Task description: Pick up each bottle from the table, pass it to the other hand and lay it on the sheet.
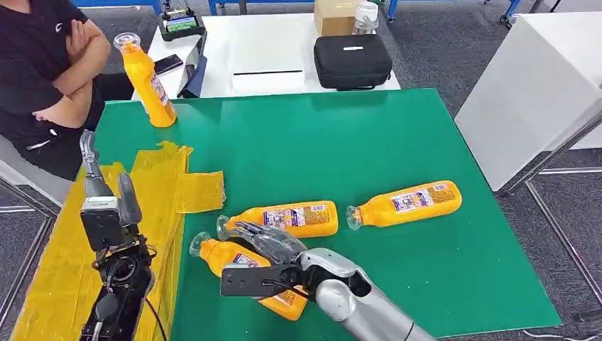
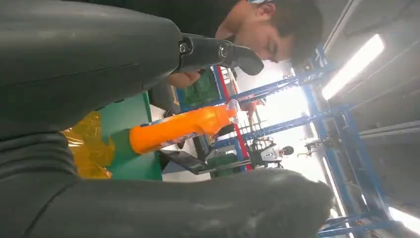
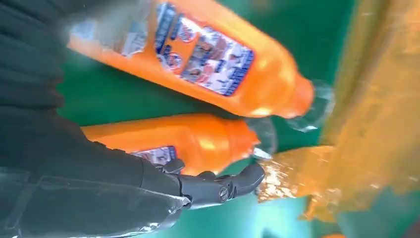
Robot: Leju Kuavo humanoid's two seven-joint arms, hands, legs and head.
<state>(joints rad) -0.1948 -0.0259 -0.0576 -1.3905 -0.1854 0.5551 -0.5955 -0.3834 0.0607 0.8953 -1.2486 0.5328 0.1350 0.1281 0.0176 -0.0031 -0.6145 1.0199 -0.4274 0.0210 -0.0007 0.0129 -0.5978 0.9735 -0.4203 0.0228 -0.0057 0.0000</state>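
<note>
Three orange bottles lie on the green table (image 1: 397, 135): one at the right (image 1: 408, 204), one in the middle (image 1: 287, 219), and the nearest one (image 1: 238, 266) at the front. My right hand (image 1: 266, 245) reaches over the nearest bottle (image 3: 208, 141) with its fingers spread and its thumb (image 3: 218, 186) beside it, not closed around it. The middle bottle (image 3: 213, 59) lies just beyond. A fourth bottle (image 1: 145, 82) (image 2: 178, 129) stands upright at the far left corner. My left hand (image 1: 106, 206) is raised over the yellow sheet (image 1: 64, 270), fingers apart and holding nothing.
A person (image 1: 42, 64) sits with arms crossed at the far left, close to the upright bottle. Behind the green table is a white table with a black case (image 1: 353, 60) and a cardboard box (image 1: 334, 15). A white cabinet (image 1: 532, 85) stands to the right.
</note>
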